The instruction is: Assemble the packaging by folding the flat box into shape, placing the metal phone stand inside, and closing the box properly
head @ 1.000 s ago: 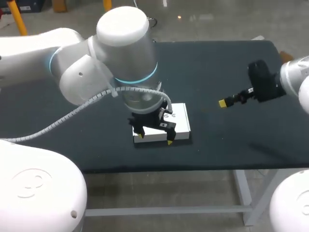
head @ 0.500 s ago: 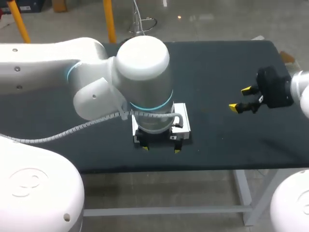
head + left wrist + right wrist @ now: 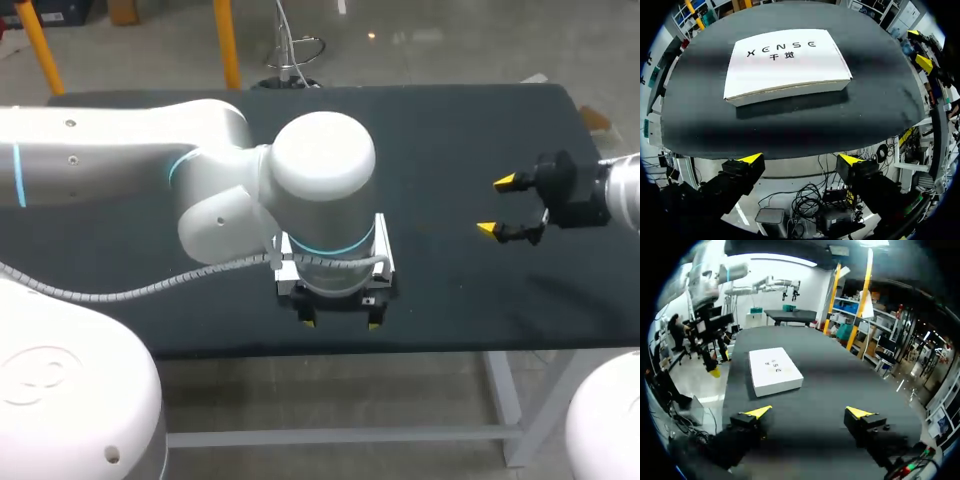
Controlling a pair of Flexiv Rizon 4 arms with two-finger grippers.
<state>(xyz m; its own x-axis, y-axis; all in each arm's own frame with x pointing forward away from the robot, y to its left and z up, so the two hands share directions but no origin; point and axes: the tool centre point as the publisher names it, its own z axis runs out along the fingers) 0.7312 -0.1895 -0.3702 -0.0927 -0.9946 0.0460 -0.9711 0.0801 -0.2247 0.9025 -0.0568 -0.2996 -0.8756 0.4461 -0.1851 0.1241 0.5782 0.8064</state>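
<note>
Black table in a workshop, with a closed white box lying flat near the front edge, printed lid up, largely covered in the head view by the left arm. Left gripper hanging over the table between the box and that front edge, yellow-tipped fingers spread wide with nothing between them, the box ahead of them and untouched. Right gripper over the table's right side, well apart from the box, pointing toward it, fingers likewise parted and empty.
</note>
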